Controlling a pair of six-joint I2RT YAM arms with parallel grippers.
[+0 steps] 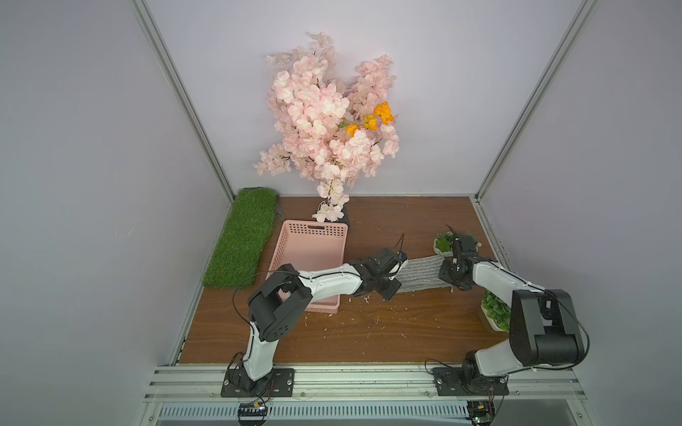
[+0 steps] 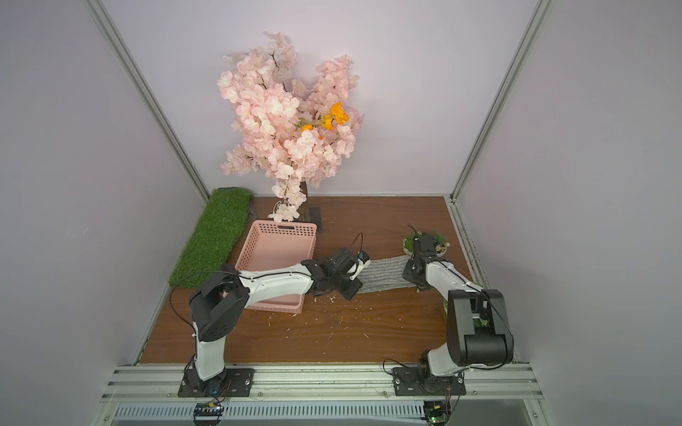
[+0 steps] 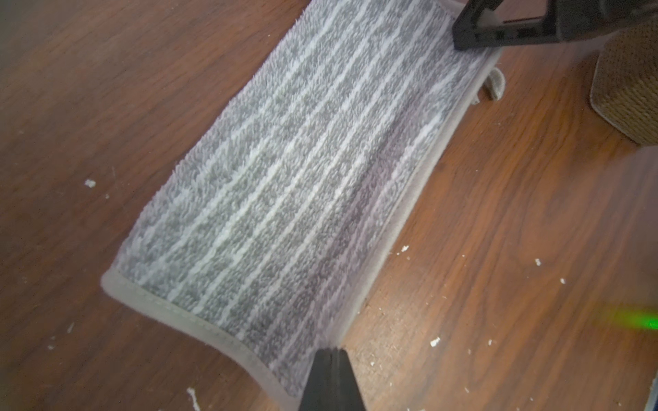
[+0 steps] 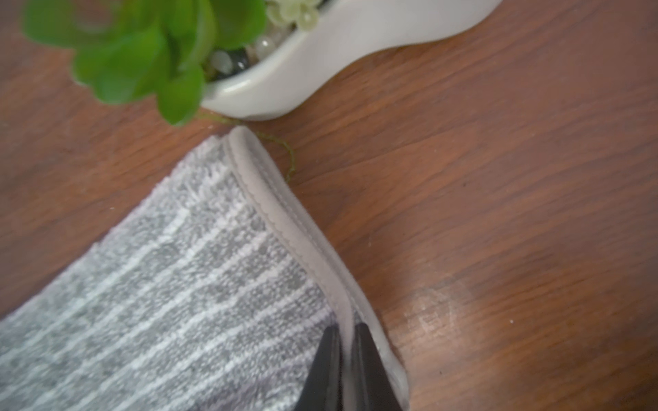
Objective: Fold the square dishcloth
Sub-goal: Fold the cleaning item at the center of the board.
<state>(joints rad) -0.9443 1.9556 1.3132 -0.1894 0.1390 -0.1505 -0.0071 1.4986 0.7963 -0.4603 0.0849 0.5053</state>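
Observation:
The square dishcloth (image 1: 420, 274) (image 2: 383, 274), grey with thin white stripes, lies as a doubled narrow band on the wooden table, stretched between my two arms. My left gripper (image 3: 333, 353) is shut on one corner of it, where the hemmed end (image 3: 171, 309) curls up off the wood. My right gripper (image 4: 344, 331) is shut on the opposite hem (image 4: 285, 220), and one hem layer shows between its fingers. In the left wrist view the right gripper's black finger (image 3: 498, 28) sits at the cloth's far end. In both top views the wrists hide the fingertips.
A pink basket (image 1: 313, 230) stands left of the cloth, partly under my left arm. A green grass mat (image 1: 243, 236) lies far left and a blossom tree (image 1: 328, 110) at the back. A white plant pot (image 4: 320, 64) is close beyond the cloth, another plant (image 1: 496, 310) near my right arm. White crumbs (image 1: 369, 298) dot the wood.

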